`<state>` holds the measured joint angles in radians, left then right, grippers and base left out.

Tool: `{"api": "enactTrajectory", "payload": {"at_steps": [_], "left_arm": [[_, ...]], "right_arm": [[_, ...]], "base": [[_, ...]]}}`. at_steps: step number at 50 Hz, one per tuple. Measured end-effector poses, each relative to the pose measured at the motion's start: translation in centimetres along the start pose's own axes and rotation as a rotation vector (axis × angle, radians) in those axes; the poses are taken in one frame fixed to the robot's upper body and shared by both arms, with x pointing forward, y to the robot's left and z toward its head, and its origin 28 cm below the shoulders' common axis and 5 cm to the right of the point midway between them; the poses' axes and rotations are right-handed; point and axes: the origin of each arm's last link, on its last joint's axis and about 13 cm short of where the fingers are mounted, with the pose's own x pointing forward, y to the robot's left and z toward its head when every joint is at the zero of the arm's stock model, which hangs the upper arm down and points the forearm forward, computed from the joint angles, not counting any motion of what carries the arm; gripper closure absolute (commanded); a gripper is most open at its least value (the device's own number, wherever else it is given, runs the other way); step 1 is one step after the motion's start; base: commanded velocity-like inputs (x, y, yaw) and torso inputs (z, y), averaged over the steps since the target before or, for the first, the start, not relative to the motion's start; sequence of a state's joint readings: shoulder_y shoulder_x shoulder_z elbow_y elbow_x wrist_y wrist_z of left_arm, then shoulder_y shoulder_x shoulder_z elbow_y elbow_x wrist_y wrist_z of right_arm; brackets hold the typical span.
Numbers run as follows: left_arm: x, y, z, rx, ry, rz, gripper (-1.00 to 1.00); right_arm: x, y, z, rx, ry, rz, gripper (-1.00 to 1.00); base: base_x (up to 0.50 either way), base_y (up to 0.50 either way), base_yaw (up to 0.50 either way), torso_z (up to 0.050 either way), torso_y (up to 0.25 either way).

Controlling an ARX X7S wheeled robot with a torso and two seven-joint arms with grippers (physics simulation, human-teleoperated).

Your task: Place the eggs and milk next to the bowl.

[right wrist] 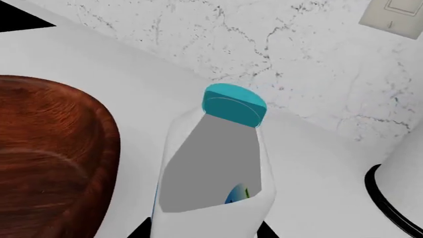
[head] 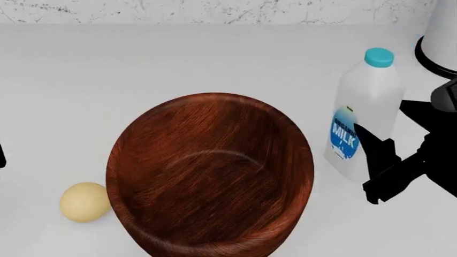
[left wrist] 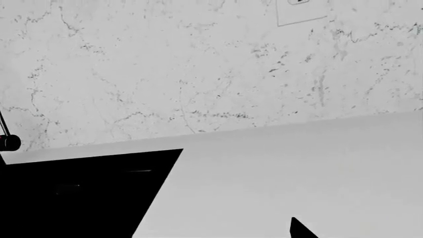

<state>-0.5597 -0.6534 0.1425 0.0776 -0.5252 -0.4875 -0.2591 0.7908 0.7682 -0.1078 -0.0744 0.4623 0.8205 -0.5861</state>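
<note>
We see a large round wooden bowl [head: 211, 174] in the middle of the head view, reddish-brown with streaked grain and a smooth, glossy hollow. It sits on a plain white countertop [head: 179, 59] backed by a grey-veined marble wall [head: 214, 9]. A small pale yellow-tan egg [head: 84, 201], smooth and oval, lies touching or just beside the bowl's left rim; we cannot tell which.

To the right of the bowl, near it but apart, the milk jug [head: 363, 115] stands upright: white plastic, flat-shouldered, with a round teal-blue cap [head: 379, 57] and a round blue label reading MILK. In the right wrist view its cap and sloping shoulder fill the centre.

Our right gripper [head: 386, 160] comes in from the right edge, black and angular, with one finger [head: 375, 144] lying across the jug's lower front beside the label. Both fingertips show in the right wrist view, one on each side of the jug, but we cannot tell whether the jaws are closed on the jug or merely around it.

Behind the jug, at the far right corner, stands a tall white cylinder [head: 444, 27] with a black base ring, just beside the arm.

Of our left gripper only a black tip [left wrist: 300, 229] shows in the left wrist view, above bare counter; its state cannot be told. A black panel [left wrist: 79, 193] lies there too.
</note>
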Motion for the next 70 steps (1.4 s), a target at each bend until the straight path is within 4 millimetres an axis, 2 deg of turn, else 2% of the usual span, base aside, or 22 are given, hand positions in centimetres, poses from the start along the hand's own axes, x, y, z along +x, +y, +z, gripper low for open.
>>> {"api": "enactTrajectory", "payload": {"at_steps": [59, 70], "left_arm": [[0.1, 0.0, 0.0, 0.014, -0.016, -0.001, -1.00], [-0.1, -0.8, 0.7, -0.020, 0.003, -0.004, -1.00]], "right_arm": [[-1.5, 1.7, -2.2, 0.035, 0.029, 0.107, 1.00], [-1.7, 1.8, -2.5, 0.037, 0.018, 0.106, 1.00]], "base": [[0.00, 0.00, 0.00, 0.000, 0.001], [0.00, 0.00, 0.00, 0.000, 0.000]]}}
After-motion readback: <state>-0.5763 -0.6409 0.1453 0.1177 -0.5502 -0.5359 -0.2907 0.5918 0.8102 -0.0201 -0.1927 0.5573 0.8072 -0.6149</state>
